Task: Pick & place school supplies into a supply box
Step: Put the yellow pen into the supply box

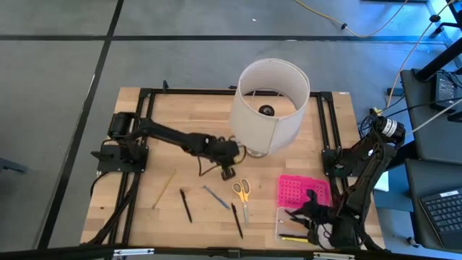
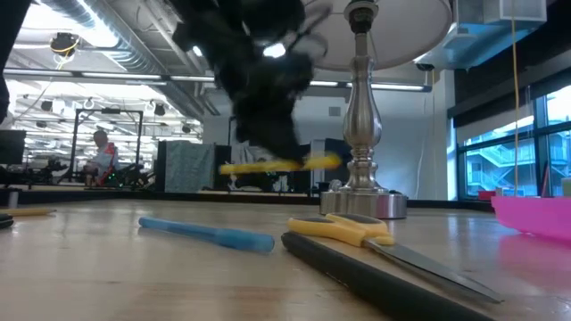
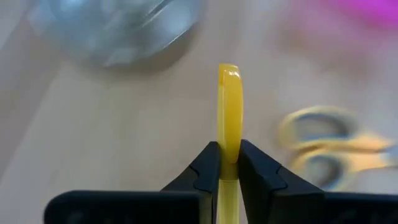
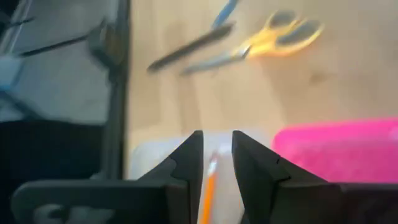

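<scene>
My left gripper (image 1: pixel 227 172) hangs above the table beside the lamp's base and is shut on a yellow pen (image 2: pixel 277 165). On the wood lie a yellow pencil (image 1: pixel 164 188), two black pens (image 1: pixel 185 204) (image 1: pixel 237 220), a grey-blue pen (image 1: pixel 215 196) and yellow-handled scissors (image 1: pixel 242 193). The supply box stands at the near right, with its pink dotted lid (image 1: pixel 303 191) next to its clear base (image 1: pixel 289 225). My right gripper (image 1: pixel 312 211) hovers open over that base, where a pencil (image 4: pixel 208 186) lies below the gap between its fingers. My left gripper pinches the yellow pen's shaft (image 3: pixel 229 146) between its two fingers (image 3: pixel 208 163), coming slanting down from above. The pen's end (image 3: pixel 229 71) sticks out ahead of the fingertips. The pen is lifted clear of the table and lies about level in the low view.
A tall lamp with a big white shade (image 1: pixel 268 105) and a metal foot (image 2: pixel 361 201) stands at the table's far middle, close to my left gripper. Black frame rails (image 1: pixel 328 123) run along the table's left, right and far sides.
</scene>
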Controlling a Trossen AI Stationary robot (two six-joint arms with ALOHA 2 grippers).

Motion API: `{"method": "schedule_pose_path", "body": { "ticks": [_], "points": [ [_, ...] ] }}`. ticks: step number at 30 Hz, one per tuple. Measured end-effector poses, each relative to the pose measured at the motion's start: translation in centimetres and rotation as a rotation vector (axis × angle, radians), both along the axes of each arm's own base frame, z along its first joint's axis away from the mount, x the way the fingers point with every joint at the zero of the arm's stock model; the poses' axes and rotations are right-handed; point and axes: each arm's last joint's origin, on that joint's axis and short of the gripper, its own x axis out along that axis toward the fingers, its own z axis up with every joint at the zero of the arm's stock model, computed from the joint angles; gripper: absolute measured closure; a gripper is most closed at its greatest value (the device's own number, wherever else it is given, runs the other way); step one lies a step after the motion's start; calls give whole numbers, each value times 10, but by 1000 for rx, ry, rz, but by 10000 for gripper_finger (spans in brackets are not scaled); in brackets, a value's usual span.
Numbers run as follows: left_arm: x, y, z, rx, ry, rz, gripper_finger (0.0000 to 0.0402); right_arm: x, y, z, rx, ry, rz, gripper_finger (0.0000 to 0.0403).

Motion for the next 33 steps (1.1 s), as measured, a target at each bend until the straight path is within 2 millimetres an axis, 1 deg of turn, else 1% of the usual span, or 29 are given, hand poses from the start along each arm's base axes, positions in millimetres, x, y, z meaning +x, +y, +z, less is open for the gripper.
{"method": "schedule_pose_path", "body": {
  "ticks": [3,7,10,13,16,18,22,24,30,33],
  "points": [
    [8,-25,7,22,-129,-107,368,9,-7,0,-41,-27,-41,313],
    [14,-55,20,58,-300,-225,369,20,-12,1,-95,-32,-38,307],
    [15,-71,27,116,-391,-310,368,29,-15,3,-142,-53,-20,288],
    [15,-81,31,166,-439,-364,368,38,-17,6,-184,-94,-12,258],
    [14,-84,31,220,-440,-363,369,47,-21,9,-227,-128,-19,223],
    [15,-83,31,247,-439,-356,368,52,-24,11,-289,-149,-28,201],
    [15,-80,31,251,-437,-352,367,61,-30,13,-350,-171,-45,172],
    [15,-81,31,251,-437,-352,368,65,-34,13,-376,-165,-48,165],
    [15,-81,31,246,-439,-363,367,79,-49,13,-391,-148,-111,163],
    [15,-81,31,239,-441,-381,368,83,-52,14,-401,-148,-107,163]
  ]
}}
